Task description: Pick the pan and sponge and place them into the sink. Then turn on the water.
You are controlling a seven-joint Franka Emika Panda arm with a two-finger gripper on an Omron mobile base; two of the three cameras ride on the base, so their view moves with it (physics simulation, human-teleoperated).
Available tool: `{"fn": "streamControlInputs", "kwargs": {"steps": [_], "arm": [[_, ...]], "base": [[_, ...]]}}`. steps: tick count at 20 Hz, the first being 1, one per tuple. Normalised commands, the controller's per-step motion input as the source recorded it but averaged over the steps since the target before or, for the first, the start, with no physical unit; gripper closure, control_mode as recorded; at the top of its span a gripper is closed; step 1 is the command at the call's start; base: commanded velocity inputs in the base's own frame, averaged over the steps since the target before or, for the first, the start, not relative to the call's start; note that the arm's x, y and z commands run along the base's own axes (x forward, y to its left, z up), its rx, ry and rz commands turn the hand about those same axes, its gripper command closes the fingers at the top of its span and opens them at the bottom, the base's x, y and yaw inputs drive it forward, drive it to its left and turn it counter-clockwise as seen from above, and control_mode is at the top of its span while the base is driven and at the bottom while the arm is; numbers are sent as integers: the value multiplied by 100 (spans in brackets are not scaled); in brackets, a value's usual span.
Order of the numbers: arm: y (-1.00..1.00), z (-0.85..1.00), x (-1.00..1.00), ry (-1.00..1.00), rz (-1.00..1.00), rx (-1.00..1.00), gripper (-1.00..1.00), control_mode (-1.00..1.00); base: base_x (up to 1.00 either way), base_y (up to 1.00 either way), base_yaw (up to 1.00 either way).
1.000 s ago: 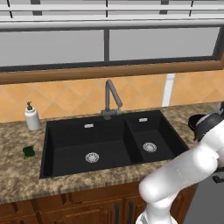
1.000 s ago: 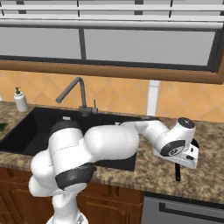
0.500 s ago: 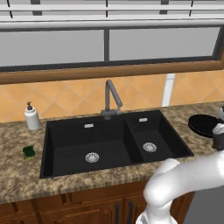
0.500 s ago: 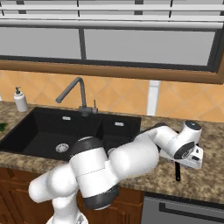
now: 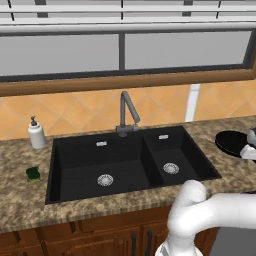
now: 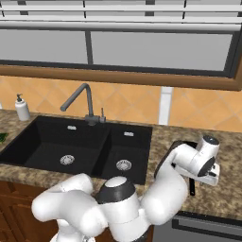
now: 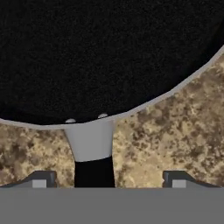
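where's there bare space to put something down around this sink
Both basins of the sink hold nothing but their drains. Bare counter runs between the sponge and the front edge, and along the front of the sink. The right end is crowded: the pan lies there with the gripper open astride its handle.

Sink (image 5: 75, 170) set into the counter (image 5: 20, 205), tap (image 5: 126, 112) behind its divider; soap bottle (image 5: 36, 134) and sponge (image 5: 33, 173) on the counter to its left. Pan (image 5: 231, 142) on the counter to its right.
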Motion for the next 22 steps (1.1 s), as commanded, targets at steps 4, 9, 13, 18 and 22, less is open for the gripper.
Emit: {"fn": "streamControlInputs", "kwargs": {"steps": [4,9,13,18,22], "arm": [[11,-65,0,-5,3,-6,100,-100],[54,-52,-12,-14,1,-12,100,-100],[100,-21,-45,-34,1,-15,100,-100],[99,57,-13,-33,11,-5,100,-100],[100,100,0,-5,30,-5,100,-100]], "base": [[0,0,0],[0,0,0],[0,0,0],[0,0,0],[0,0,0]]}}
